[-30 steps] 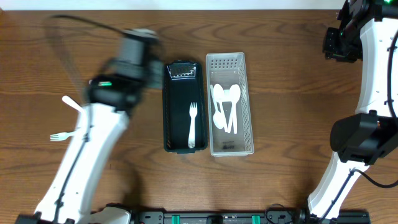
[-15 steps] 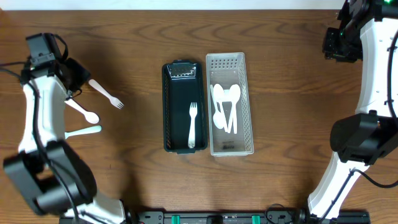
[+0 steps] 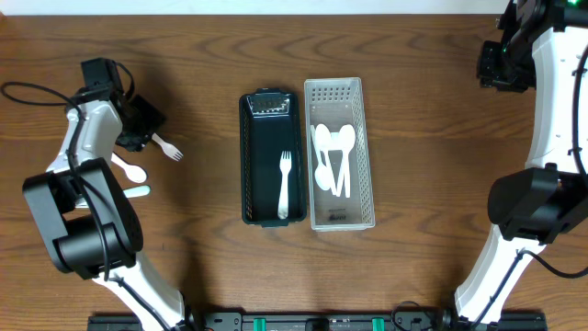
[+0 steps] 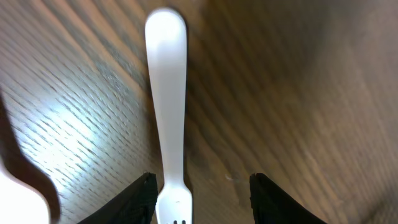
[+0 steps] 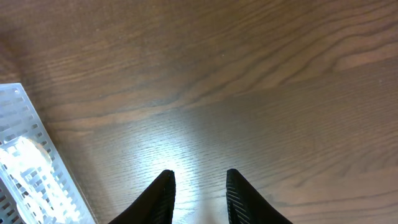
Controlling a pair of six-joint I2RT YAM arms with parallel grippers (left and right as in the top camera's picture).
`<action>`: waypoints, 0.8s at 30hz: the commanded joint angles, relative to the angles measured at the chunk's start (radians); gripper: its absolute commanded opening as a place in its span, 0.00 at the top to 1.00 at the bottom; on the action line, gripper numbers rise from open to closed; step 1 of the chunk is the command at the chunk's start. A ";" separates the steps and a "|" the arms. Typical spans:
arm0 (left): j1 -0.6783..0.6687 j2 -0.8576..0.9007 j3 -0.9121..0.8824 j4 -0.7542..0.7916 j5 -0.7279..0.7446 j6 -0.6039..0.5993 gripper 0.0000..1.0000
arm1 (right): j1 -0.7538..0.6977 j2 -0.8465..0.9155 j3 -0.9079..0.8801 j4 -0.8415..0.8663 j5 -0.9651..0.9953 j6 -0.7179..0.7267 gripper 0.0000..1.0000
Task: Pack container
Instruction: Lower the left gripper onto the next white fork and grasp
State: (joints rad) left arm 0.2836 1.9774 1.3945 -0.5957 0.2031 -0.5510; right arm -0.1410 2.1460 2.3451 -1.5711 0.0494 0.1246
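Overhead, on the wooden surface (image 3: 432,165), packing is partly done. The black tray (image 3: 245,156) holds one white fork (image 3: 285,184), lying lengthwise toward its near end. The perforated basket (image 3: 335,97), just beside the tray on its right, holds several white spoons (image 3: 333,156). They overlap, so the exact count is uncertain. Three items are outstanding, well to the left of both containers: a loose fork (image 3: 167,147), a stray spoon (image 3: 130,169) and a pale green utensil (image 3: 138,191) whose type cannot be determined. The left gripper (image 3: 142,129) hovers at the loose fork's handle end.

Left wrist: the jaws are set wide, one on each side of the loose fork near its neck, with nothing gripped. The handle runs away up the frame. Judged step: closing on this fork for transfer to the black tray.

Right wrist: the right gripper (image 5: 199,186) hangs over bare wood, jaws narrowly apart and empty. A corner of the perforated basket shows at left. The arm is idle, by appearance.
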 commanded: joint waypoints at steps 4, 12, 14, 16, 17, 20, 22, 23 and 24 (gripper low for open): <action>0.001 0.041 -0.006 -0.047 -0.002 -0.031 0.49 | 0.003 -0.030 0.019 -0.004 0.007 -0.019 0.70; 0.001 0.043 -0.007 -0.073 -0.021 -0.031 0.49 | 0.003 -0.030 0.019 -0.015 0.007 -0.019 0.69; 0.001 0.045 -0.009 -0.077 -0.032 -0.031 0.49 | 0.003 -0.030 0.019 -0.019 0.007 -0.019 0.69; 0.001 0.047 -0.010 -0.089 -0.056 -0.039 0.49 | 0.003 -0.030 0.019 -0.026 0.007 -0.019 0.70; 0.001 0.047 -0.010 -0.094 -0.062 -0.049 0.49 | 0.003 -0.030 0.019 -0.030 0.007 -0.019 0.69; 0.001 0.056 -0.010 -0.093 -0.063 -0.049 0.49 | 0.003 -0.030 0.019 -0.035 0.007 -0.019 0.70; 0.001 0.069 -0.010 -0.093 -0.065 -0.049 0.49 | 0.003 -0.030 0.019 -0.038 0.007 -0.019 0.70; 0.001 0.078 -0.010 -0.092 -0.064 -0.049 0.49 | 0.003 -0.030 0.019 -0.039 0.007 -0.019 0.70; 0.001 0.093 -0.010 -0.092 -0.065 -0.048 0.49 | 0.003 -0.030 0.019 -0.040 0.007 -0.019 0.70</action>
State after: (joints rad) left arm 0.2832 2.0228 1.3922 -0.6830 0.1619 -0.5846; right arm -0.1410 2.1456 2.3451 -1.6054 0.0494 0.1204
